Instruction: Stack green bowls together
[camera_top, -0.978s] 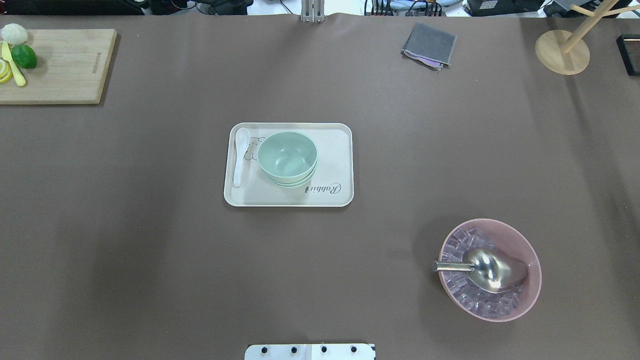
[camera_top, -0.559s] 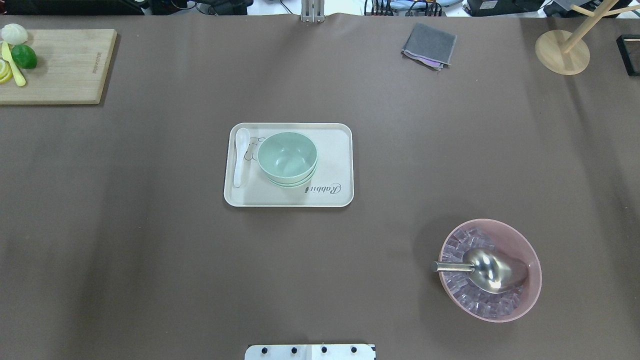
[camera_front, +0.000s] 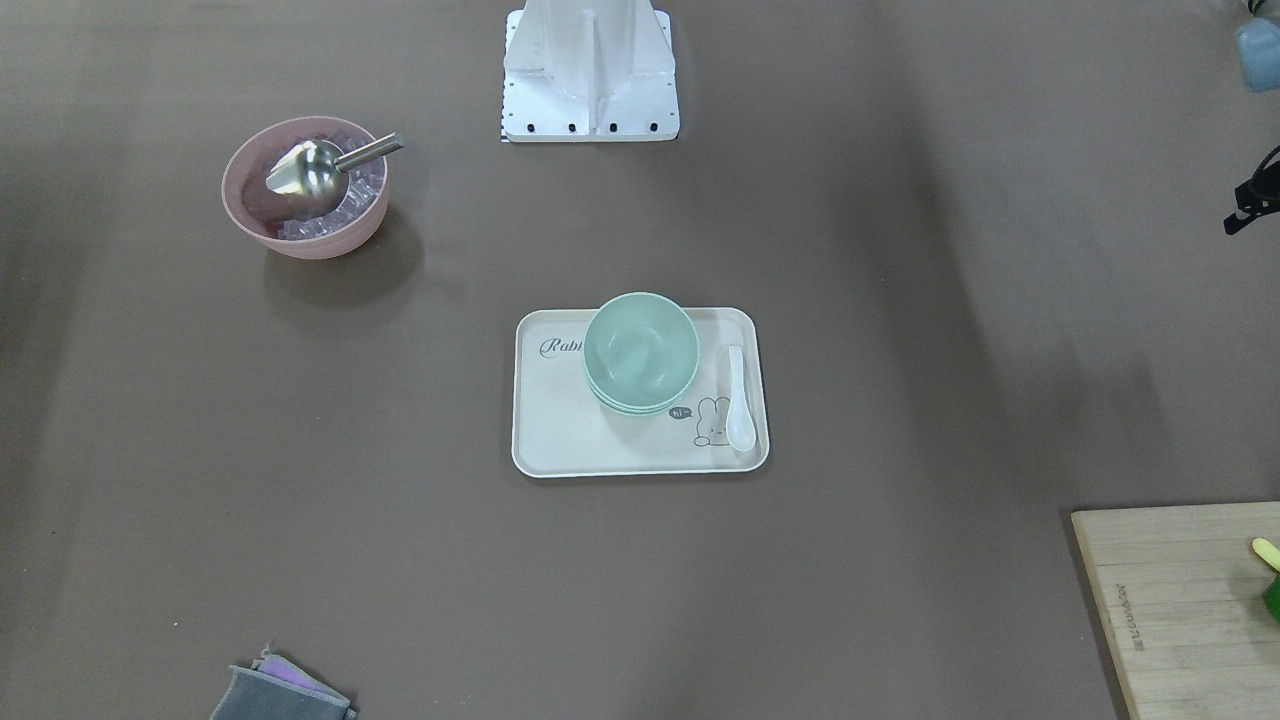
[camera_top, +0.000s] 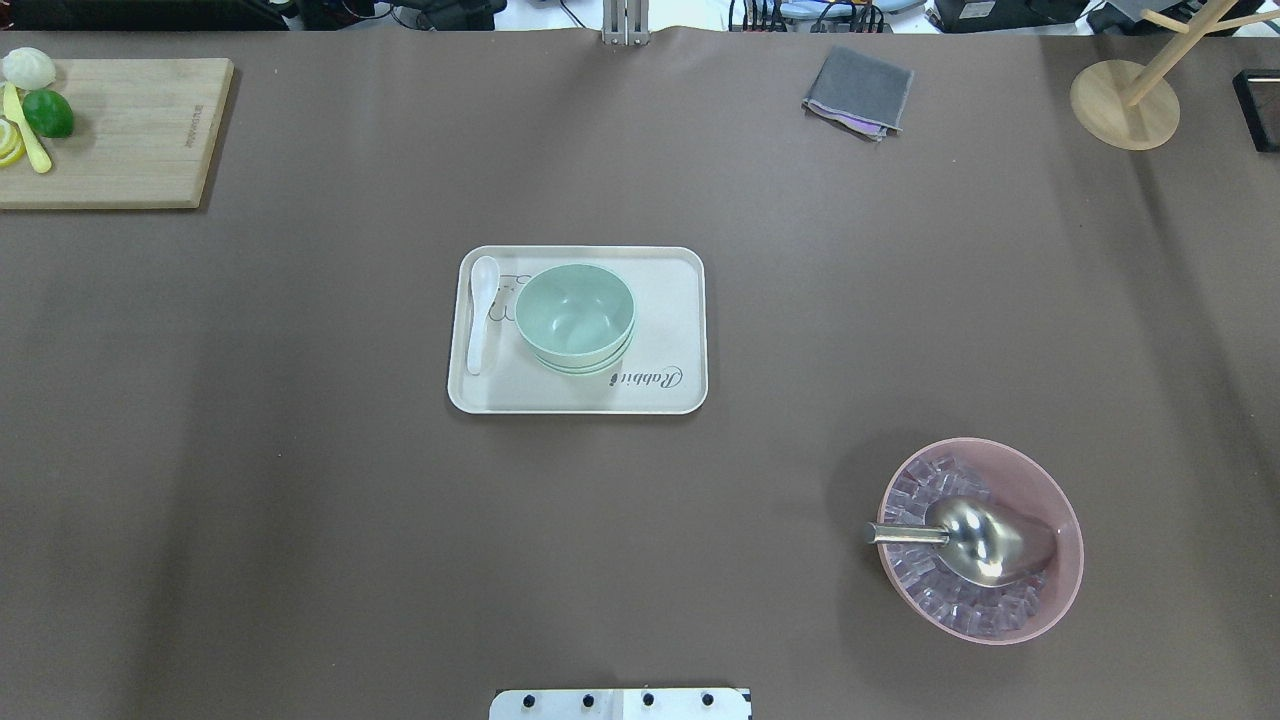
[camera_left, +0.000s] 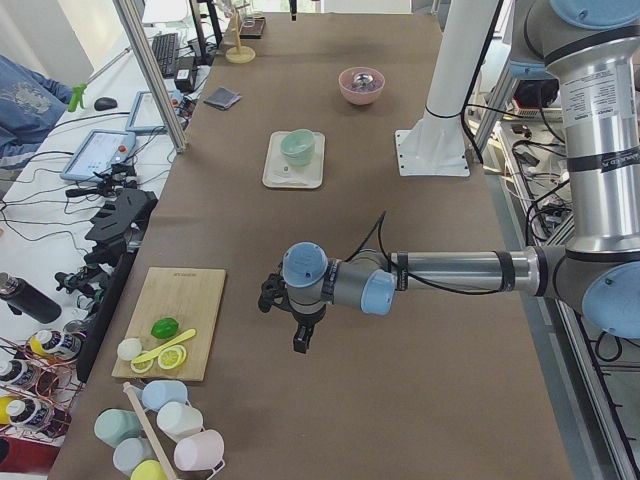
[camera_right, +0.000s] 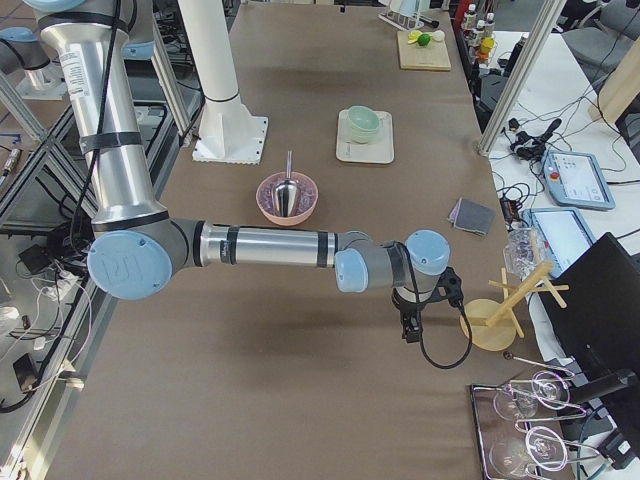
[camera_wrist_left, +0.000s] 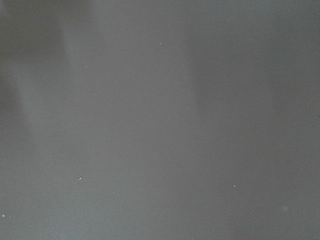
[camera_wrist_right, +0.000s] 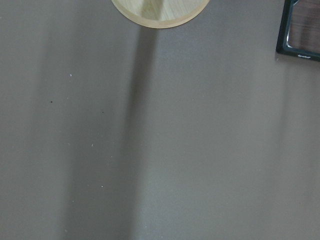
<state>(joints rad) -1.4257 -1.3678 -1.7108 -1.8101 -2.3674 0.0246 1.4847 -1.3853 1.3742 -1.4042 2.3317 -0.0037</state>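
green bowls (camera_top: 575, 318) | pale mint, three nested | upright | on tray, beside spoon

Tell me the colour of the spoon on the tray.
White. The spoon lies beside the green bowls on the cream tray; the front-facing view shows it best.

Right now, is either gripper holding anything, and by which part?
Nothing seems held: the green bowls sit stacked on the tray, far from the left gripper and the right gripper.
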